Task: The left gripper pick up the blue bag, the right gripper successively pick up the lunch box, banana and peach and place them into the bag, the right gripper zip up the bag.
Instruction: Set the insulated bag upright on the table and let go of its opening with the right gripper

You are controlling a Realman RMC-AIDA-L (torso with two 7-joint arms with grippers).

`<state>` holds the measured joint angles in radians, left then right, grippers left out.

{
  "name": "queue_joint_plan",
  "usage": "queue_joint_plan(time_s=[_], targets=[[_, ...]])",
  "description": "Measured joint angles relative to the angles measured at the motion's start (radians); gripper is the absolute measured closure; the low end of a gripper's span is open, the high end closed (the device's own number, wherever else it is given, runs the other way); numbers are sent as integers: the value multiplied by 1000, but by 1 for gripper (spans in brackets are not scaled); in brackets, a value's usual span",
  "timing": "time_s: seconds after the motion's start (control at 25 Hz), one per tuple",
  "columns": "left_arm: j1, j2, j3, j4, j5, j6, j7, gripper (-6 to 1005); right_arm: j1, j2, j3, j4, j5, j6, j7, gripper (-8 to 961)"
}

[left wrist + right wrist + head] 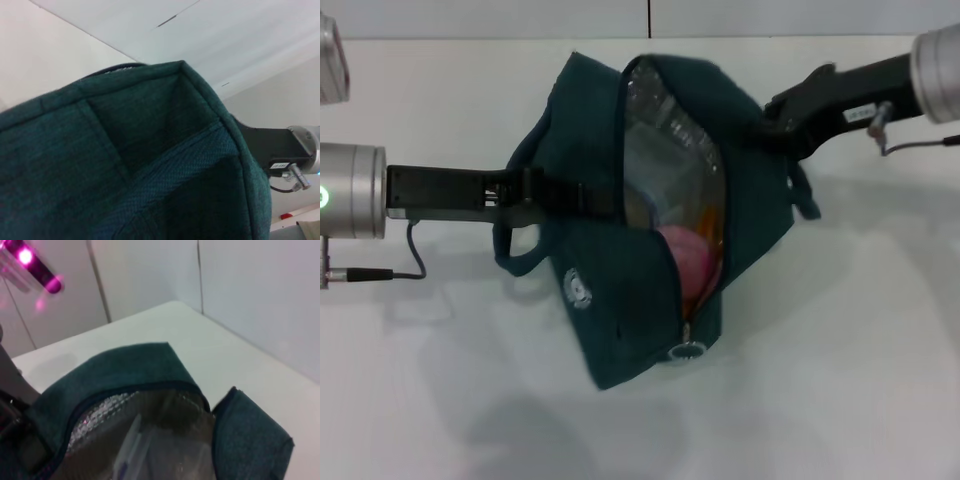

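The blue bag (620, 210) is held by its top edge in the closed left pincer (525, 192). The right pincer (775, 120) is at the bag's far edge; its opening cannot be told. The peach (685, 262) is seen inside.

The blue bag (610, 300) is matt woven cloth, coarse-grained in the left wrist view (100, 165); its lining (665, 130) is crinkled silvery foil, shiny and quilted in the right wrist view (105, 415); the zip pull ring (686, 351) looks like bright metal; the peach (688, 262) inside shows a soft, dull pink skin; the table (860, 350) is smooth, matt white.
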<state>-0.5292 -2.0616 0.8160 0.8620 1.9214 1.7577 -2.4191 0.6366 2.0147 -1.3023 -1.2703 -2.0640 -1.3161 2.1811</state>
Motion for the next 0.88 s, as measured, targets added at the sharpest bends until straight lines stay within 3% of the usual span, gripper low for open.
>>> queue_joint_plan(time_s=[0.28, 0.88], targets=[[-9, -18, 0, -16, -31, -6, 9, 958, -50, -1, 32, -121, 26, -19, 1, 870], [-127, -27, 10, -241, -85, -60, 115, 959, -173, -3, 242, -228, 81, -192, -44, 904]])
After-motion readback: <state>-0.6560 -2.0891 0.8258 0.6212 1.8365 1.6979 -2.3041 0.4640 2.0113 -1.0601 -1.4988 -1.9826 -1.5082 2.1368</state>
